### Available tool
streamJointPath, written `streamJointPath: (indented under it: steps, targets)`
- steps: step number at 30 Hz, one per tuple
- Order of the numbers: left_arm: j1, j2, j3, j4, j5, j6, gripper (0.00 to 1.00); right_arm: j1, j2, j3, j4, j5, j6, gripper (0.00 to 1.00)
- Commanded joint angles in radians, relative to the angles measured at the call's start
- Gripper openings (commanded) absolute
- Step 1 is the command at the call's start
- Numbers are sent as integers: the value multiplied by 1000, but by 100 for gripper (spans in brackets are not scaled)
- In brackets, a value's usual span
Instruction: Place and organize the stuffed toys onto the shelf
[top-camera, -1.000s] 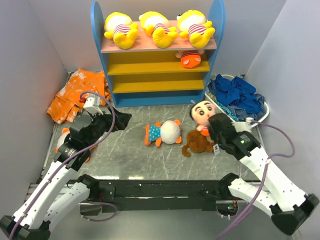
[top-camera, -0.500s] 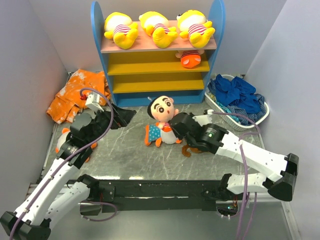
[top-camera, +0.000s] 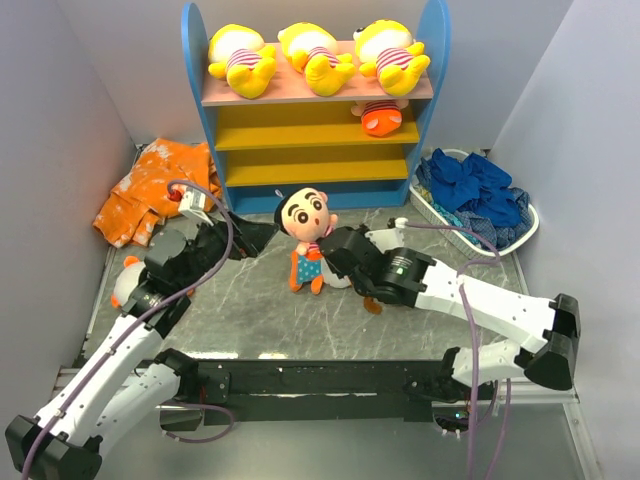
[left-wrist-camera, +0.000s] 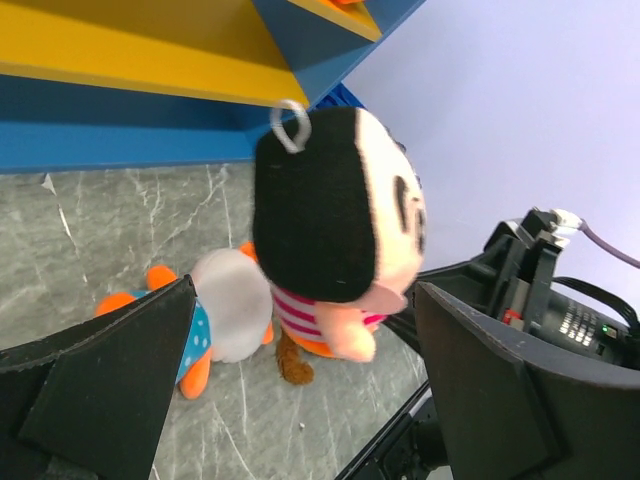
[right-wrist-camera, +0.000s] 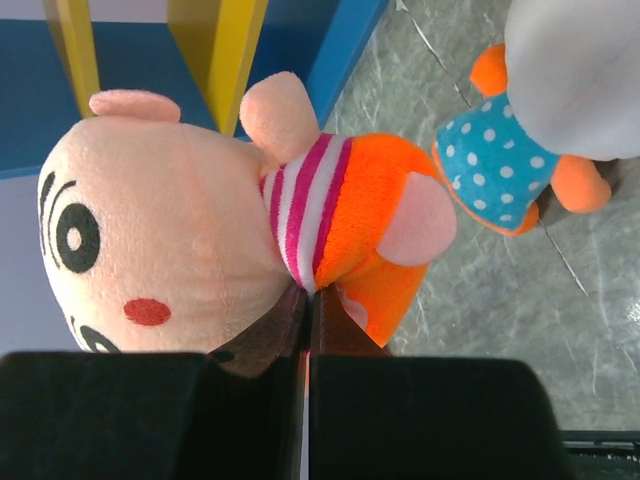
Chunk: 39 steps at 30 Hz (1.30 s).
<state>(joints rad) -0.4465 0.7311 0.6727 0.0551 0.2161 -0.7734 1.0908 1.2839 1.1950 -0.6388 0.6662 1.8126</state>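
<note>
Pink-and-white stripes mark the black-haired doll (top-camera: 305, 215) that we hold in the right gripper (top-camera: 327, 250). Its jaws are pinched shut on the doll's front just under the head. The doll hangs upright above the table (top-camera: 250, 320), in front of the lowest level of the shelf (top-camera: 192, 80) and a little left of its centre. Just below it the dotted doll (top-camera: 306, 267) lies on the marble, and a bit of the brown monkey (top-camera: 371, 302) shows from under our right arm. The left gripper (top-camera: 255, 233) sits just beside the held doll with its fingers (left-wrist-camera: 110, 380) spread wide and nothing between them; we cannot tell whether they touch the doll. Up on the pink top board three yellow toys (top-camera: 315, 55) lie in a row. An orange-limbed toy (top-camera: 380, 117) rests at the right end of the yellow board beneath. An orange-and-white cloth (top-camera: 150, 190) lies left of the shelf, and a basket (top-camera: 530, 232) of blue cloths (top-camera: 475, 190) stands to its right.
</note>
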Motion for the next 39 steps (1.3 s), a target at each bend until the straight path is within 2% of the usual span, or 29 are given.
streamJointPath:
  steps: [1, 7, 10, 11, 13, 14, 15, 18, 19, 20, 21, 22, 24, 25, 27, 28, 29, 30, 31, 34, 39]
  targets:
    - [-1, 17, -18, 146, 45, -12, 97, 17, 58, 96, 9, 62, 19, 0]
    - [-9, 71, 8, 155, 45, 35, 99, 35, 118, 164, -6, 65, 5, 0]
    - [-11, 82, 16, 172, 110, 91, 86, 38, 103, 120, 95, 47, -100, 0]
    - [-11, 83, 19, 175, 117, 91, 63, 38, 98, 108, 147, 39, -155, 0]
    - [-11, 80, 27, 160, 118, 91, 38, 37, 75, 55, 239, 12, -229, 0]
    - [-11, 80, 43, 143, 114, 95, 12, 35, 66, 34, 276, 0, -330, 0]
    - [-9, 83, 53, 112, 114, 100, 1, 35, 43, -9, 315, -8, -396, 4]
    - [-9, 80, 80, 62, 134, 97, 1, 35, -26, -121, 482, -30, -691, 36]
    - [-9, 77, 85, 55, 146, 91, 1, 37, -50, -158, 587, -66, -761, 43]
    - [-9, 76, 91, 49, 173, 86, 1, 37, -110, -201, 637, -104, -949, 53]
    - [-8, 73, 96, 31, 184, 74, 1, 34, -141, -289, 716, -146, -1055, 56]
    - [-6, 68, 99, 22, 199, 71, 1, 32, -174, -331, 825, -208, -1239, 58]
    - [-1, 68, 125, -6, 250, 62, 1, 32, -277, -449, 917, -256, -1411, 59]
    - [-1, 74, 136, -35, 267, 57, 1, 31, -309, -483, 995, -287, -1611, 59]
    - [9, 85, 172, -52, 328, 40, 1, 32, -391, -556, 1034, -396, -1801, 59]
    - [12, 100, 197, -104, 351, 33, 1, 32, -417, -583, 1060, -443, -2011, 61]
    - [23, 111, 209, -116, 383, 22, 1, 32, -464, -609, 1071, -570, -2099, 67]
    - [31, 122, 218, -129, 441, -1, 1, 32, -484, -661, 1079, -611, -2184, 69]
    - [43, 140, 229, -136, 475, -18, 1, 32, -503, -682, 1093, -647, -2337, 71]
    - [66, 159, 226, -120, 581, -101, 1, 32, -551, -693, 1064, -715, -2490, 71]
    - [84, 146, 226, -110, 621, -190, 1, 35, -571, -623, 975, -810, -2642, 73]
